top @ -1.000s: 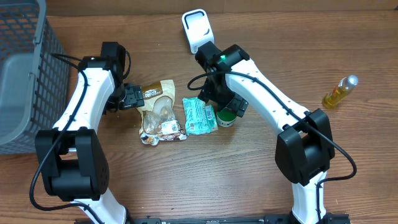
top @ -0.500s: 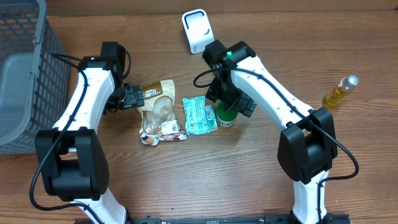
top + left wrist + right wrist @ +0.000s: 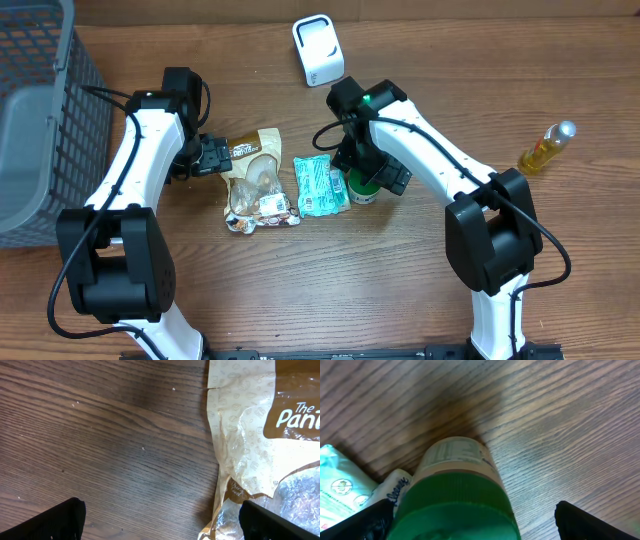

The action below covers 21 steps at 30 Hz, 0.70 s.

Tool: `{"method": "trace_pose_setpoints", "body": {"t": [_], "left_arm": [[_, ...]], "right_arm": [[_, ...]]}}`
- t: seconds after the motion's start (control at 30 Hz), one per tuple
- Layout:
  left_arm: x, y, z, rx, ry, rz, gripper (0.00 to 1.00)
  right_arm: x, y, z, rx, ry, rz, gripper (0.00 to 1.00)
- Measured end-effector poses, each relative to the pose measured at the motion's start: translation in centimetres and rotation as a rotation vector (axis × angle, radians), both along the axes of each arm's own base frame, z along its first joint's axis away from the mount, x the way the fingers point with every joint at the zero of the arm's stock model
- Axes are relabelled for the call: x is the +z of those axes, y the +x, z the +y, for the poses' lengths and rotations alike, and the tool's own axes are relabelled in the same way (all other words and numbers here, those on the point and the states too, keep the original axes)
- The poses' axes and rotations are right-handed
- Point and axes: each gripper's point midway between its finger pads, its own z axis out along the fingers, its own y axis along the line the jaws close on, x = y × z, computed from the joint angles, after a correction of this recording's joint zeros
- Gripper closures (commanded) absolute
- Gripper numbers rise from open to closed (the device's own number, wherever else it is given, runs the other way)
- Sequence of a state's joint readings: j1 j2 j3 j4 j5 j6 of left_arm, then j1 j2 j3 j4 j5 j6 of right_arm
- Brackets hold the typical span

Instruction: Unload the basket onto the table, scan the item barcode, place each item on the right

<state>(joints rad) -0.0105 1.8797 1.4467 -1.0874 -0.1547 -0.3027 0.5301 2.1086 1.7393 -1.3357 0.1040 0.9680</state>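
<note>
Now the right gripper (image 3: 475, 521), jaws wide and empty, has settled over the green-lidded jar (image 3: 454, 491), likely readying its pickup.

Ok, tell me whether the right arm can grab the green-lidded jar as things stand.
Probably yes: the right gripper hangs open right over the green-lidded jar, a finger either side. The tissue pack close beside it may crowd one finger.
</note>
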Motion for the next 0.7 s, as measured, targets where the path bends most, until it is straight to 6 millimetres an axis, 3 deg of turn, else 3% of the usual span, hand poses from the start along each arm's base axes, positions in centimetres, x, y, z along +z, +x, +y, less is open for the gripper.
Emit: {"method": "trace_pose_setpoints", "body": {"t": [0.27,0.7], "left_arm": [[0.00,0.01,0.00,0.000,0.000,0.000,0.01],[0.00,0.01,0.00,0.000,0.000,0.000,0.00]], "right_arm": [[-0.05,0.71,0.41,0.004,0.017,-0.029,0.30],[0.01,1.05,-0.08,0.127,-0.012,-0.033,0.30]]}}
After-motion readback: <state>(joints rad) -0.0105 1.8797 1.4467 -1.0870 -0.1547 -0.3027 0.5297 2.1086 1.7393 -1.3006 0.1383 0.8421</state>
